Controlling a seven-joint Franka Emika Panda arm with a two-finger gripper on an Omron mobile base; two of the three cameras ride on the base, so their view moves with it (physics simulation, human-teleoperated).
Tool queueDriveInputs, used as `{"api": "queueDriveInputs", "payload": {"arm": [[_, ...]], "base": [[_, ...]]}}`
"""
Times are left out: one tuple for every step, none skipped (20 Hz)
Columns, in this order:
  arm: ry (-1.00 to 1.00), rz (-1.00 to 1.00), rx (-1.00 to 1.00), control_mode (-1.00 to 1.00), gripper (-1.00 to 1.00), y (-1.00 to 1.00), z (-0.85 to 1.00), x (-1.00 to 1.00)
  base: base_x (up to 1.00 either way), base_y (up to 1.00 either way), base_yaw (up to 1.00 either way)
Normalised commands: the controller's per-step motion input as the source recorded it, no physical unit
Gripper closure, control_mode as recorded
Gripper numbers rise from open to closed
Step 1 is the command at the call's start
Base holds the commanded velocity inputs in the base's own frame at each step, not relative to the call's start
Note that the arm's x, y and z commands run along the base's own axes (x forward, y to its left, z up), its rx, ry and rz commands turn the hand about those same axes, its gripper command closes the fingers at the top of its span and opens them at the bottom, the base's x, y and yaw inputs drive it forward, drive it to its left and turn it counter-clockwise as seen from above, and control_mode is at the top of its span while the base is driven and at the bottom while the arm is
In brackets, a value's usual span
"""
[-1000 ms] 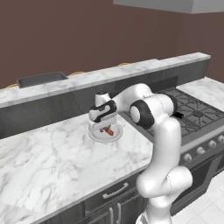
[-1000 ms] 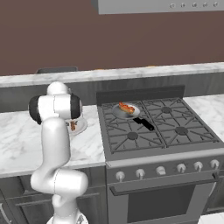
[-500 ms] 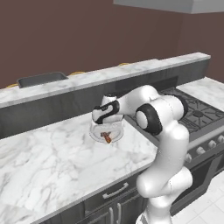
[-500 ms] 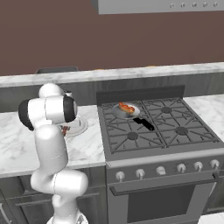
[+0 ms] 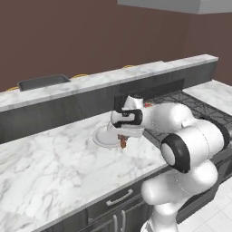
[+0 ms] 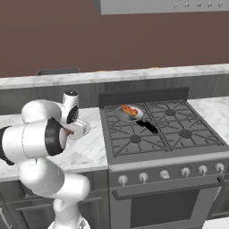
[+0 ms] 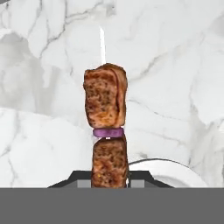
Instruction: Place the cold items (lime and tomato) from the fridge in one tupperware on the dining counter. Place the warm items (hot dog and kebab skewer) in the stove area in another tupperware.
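Note:
My gripper (image 5: 122,137) is shut on the kebab skewer (image 5: 123,142) and holds it just above the near edge of a white plate (image 5: 103,138) on the marble counter. In the hand view the kebab skewer (image 7: 106,131) rises from between my gripper (image 7: 109,183) tips: two browned meat chunks, a purple onion ring between them, and a thin stick beyond. The hot dog (image 6: 129,109) lies in a pan (image 6: 134,115) on the stove's back left burner. My gripper (image 6: 68,131) hangs left of the stove. Lime and tomato are out of view.
The stove (image 6: 152,129) stands right of the counter, its pan handle pointing toward the front. A raised dining counter (image 5: 95,81) runs behind the work counter, with a dark tupperware (image 5: 43,82) on its left part. The plate's rim (image 7: 175,168) shows below the hand.
The jaws closed on the kebab skewer over the plate. The arm's elbow swung forward and the hand turned, bringing the skewer to the plate's near edge.

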Motion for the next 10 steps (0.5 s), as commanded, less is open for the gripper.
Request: {"api": "queueDriveInputs", "payload": {"arm": [[0.00,-0.34,0.11,-1.00,1.00,-0.61,1.00,-0.61],[0.00,-0.36,0.11,-1.00,1.00,-0.64,1.00,-0.69],[-0.05,-0.38,0.11,-1.00,1.00,-0.58,0.95,-0.74],[-0.21,-0.40,0.11,-1.00,1.00,-0.43,0.88,-0.68],[-0.29,-0.40,0.10,-1.00,1.00,-0.29,0.86,-0.72],[-0.30,-0.39,0.08,-1.00,1.00,-0.22,0.79,-0.85],[-0.28,-0.38,0.07,-1.00,1.00,-0.16,0.74,-1.00],[-0.24,-0.35,0.02,-1.00,1.00,-0.09,0.61,-1.00],[-0.21,-0.35,0.00,-1.00,1.00,-0.08,0.51,-1.00],[-0.22,-0.37,0.00,-1.00,1.00,-0.11,0.46,-1.00]], "base": [[0.00,0.00,0.00],[0.00,0.00,0.00],[0.00,0.00,0.00],[0.00,0.00,0.00],[0.00,0.00,0.00],[0.00,0.00,0.00],[0.00,0.00,0.00],[0.00,0.00,0.00],[0.00,0.00,0.00],[0.00,0.00,0.00]]}}
